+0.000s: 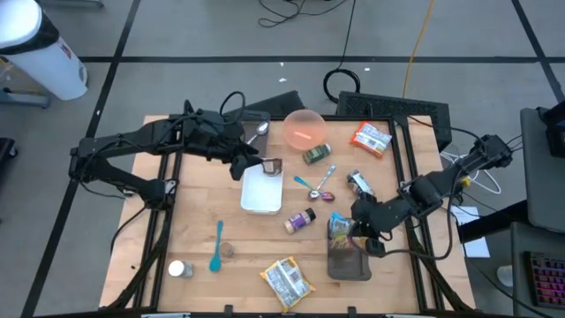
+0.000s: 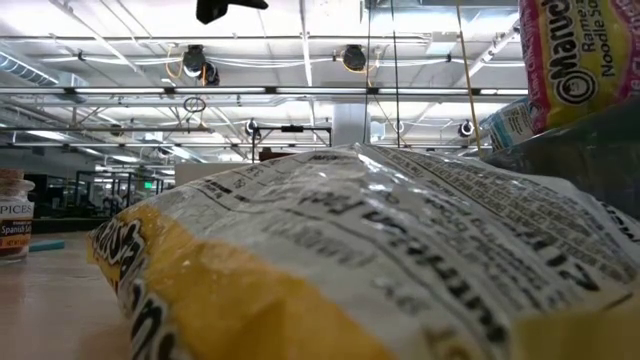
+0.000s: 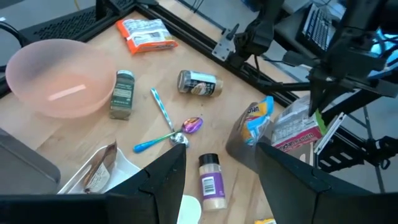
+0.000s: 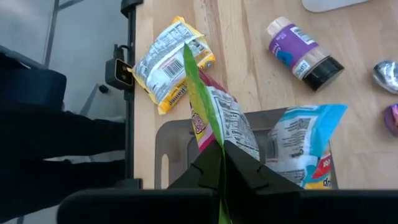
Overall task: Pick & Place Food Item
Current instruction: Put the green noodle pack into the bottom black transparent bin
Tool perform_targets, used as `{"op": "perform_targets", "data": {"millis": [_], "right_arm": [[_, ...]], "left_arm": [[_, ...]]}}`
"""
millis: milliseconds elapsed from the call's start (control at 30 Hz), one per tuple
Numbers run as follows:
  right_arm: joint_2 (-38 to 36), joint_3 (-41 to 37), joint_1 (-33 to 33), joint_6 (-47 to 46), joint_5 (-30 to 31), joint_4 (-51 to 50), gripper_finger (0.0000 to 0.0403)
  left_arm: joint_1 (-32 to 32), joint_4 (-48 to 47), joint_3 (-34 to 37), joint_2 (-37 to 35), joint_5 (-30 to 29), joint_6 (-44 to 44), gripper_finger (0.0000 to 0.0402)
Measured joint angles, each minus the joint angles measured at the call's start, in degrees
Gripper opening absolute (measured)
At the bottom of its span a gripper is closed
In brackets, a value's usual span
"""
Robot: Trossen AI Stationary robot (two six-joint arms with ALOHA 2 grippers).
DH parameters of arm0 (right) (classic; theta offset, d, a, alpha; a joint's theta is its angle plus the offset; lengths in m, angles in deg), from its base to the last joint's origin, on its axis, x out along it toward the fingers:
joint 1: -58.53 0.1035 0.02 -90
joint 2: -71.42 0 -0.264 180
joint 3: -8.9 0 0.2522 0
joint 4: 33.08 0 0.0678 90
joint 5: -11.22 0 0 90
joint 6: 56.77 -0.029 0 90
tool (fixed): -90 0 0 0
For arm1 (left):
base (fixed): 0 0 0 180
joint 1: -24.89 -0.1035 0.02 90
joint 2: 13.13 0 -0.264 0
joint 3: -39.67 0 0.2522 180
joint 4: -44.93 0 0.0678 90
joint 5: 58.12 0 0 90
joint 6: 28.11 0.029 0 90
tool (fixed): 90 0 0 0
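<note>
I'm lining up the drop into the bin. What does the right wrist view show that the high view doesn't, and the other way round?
Only the right wrist view shows the right gripper with its fingers shut on the green edge of a ramen packet over the grey bin.

Only the high view shows the left gripper at the white tray, plus the pink bowl and teal spatula.

Both show the yellow ramen packet, the purple-label spice jar and the blue snack bag in the bin.
</note>
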Motion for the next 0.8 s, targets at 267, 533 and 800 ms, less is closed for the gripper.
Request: {"op": "perform_targets", "data": {"millis": [267, 533, 800], "right_arm": [[-0.7, -5.5, 0.0, -1.6, 0.2, 5.5, 0.0], [-0.7, -7.5, -0.1, -1.7, 3.5, 5.8, 0.0], [-0.7, -10.0, 0.2, -3.2, 6.6, 7.9, 0.0]], "left_arm": [[0.0, 0.0, 0.0, 0.0, 0.0, 0.0, 0.0202], [0.0, 0.0, 0.0, 0.0, 0.0, 0.0, 0.0202], [0.0, 0.0, 0.0, 0.0, 0.0, 0.2, 0.0202]]}}
